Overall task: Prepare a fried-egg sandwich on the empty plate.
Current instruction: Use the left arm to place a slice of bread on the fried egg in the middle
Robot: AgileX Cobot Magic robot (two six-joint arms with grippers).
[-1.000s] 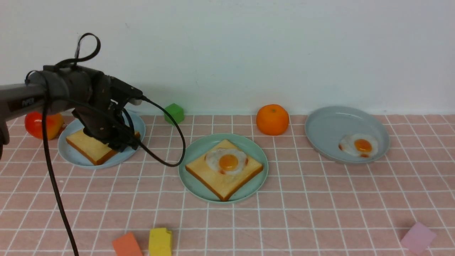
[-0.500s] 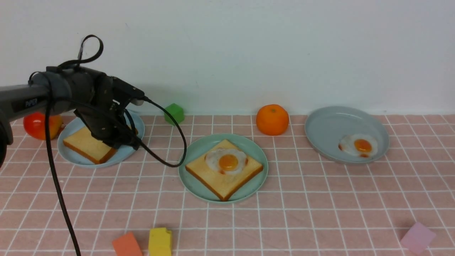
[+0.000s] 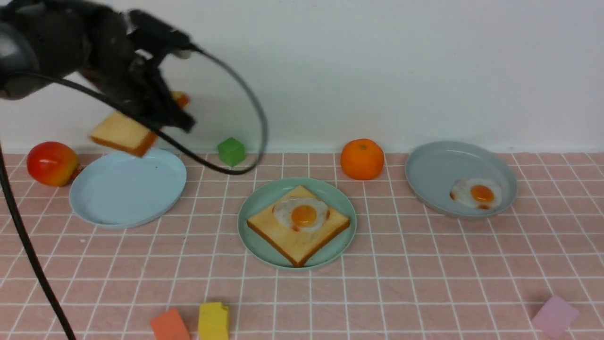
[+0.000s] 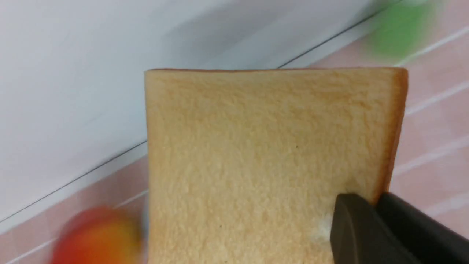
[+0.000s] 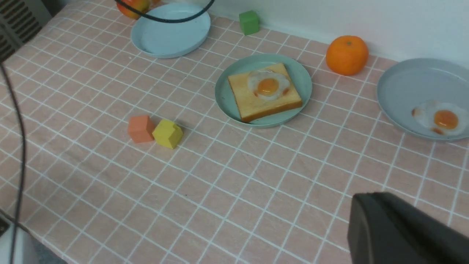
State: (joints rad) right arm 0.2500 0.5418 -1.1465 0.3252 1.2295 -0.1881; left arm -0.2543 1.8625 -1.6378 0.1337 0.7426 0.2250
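Toast slice (image 3: 121,133) held in the air, sandwich half built.
Left jaws are clamped on one edge of that slice, up over the pale blue plate (image 3: 127,189); right jaws are closed. On the mint-green plate (image 3: 257,236) a second slice (image 3: 288,241) lies flat with the fried egg (image 3: 302,215) on top.

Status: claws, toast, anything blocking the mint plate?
Left claw shut on toast slice above pale blue plate. Right claw shut, clear of plates. Fried egg on base toast on mint plate. Green cube beside route.
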